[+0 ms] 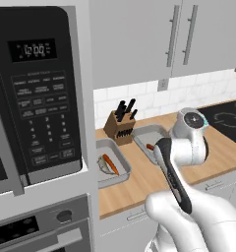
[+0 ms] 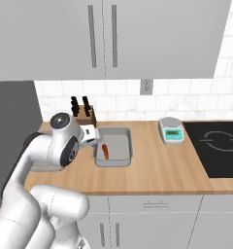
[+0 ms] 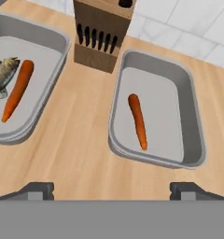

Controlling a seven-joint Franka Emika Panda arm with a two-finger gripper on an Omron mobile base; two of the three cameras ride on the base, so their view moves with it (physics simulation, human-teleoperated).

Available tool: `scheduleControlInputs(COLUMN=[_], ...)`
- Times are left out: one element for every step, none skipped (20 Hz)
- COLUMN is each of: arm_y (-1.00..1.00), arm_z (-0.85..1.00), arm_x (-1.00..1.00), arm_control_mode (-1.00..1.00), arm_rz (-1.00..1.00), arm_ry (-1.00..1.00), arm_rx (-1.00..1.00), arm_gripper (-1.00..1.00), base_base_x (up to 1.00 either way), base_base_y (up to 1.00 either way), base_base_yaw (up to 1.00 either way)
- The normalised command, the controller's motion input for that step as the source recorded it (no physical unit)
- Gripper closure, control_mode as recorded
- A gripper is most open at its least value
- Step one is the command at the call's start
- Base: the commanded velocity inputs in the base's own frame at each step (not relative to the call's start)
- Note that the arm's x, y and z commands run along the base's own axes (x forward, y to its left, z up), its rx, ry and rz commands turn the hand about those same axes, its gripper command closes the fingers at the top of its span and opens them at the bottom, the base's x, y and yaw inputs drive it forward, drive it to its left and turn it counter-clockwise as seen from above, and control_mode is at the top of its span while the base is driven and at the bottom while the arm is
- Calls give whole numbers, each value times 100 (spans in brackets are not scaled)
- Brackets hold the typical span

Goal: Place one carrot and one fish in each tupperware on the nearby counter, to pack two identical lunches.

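Claw (image 3: 112,189): I have it released, empty. Directly ahead: tupperware (image 3: 191,116) with carrot (image 3: 137,120), awaiting its fish.

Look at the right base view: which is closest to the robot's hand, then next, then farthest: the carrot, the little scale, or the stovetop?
1. Carrot, in the tray right beside the gripper.
2. Scale, further right on the counter.
3. Stovetop, at the far right.

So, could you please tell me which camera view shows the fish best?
The hand view: the fish lies beside a carrot in the left tupperware, though the frame edge cuts it. The left base view shows it small. In the right base view the arm covers that tray.
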Motion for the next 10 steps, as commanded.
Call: scheduleControlInputs(arm_y=[20, 13, 7, 4, 0, 0, 0, 0, 0, 0], arm_z=[65, 66, 66, 63, 62, 62, 61, 56, 40, 18], arm_x=[-87, -83, -79, -79, -79, -84, -86, -87, -86, -91], arm_control_mode=[-100, -100, -100, -100, -100, -100, -100, -100, -100, -100], arm_rz=[0, 0, 0, 0, 0, 0, 0, 0, 0, 0], arm_ry=[-15, -14, -13, -12, -10, -9, -10, -9, -8, -13], arm_rx=[-5, -3, -1, 0, 0, 0, 0, 0, 0, 0], arm_gripper=[-100, -100, -100, -100, -100, -100, -100, -100, -100, -100], base_base_x=[0, 0, 0, 0, 0, 0, 0, 0, 0, 0], base_base_y=[0, 0, 0, 0, 0, 0, 0, 0, 0, 0], base_base_yaw=[0, 0, 0, 0, 0, 0, 0, 0, 0, 0])
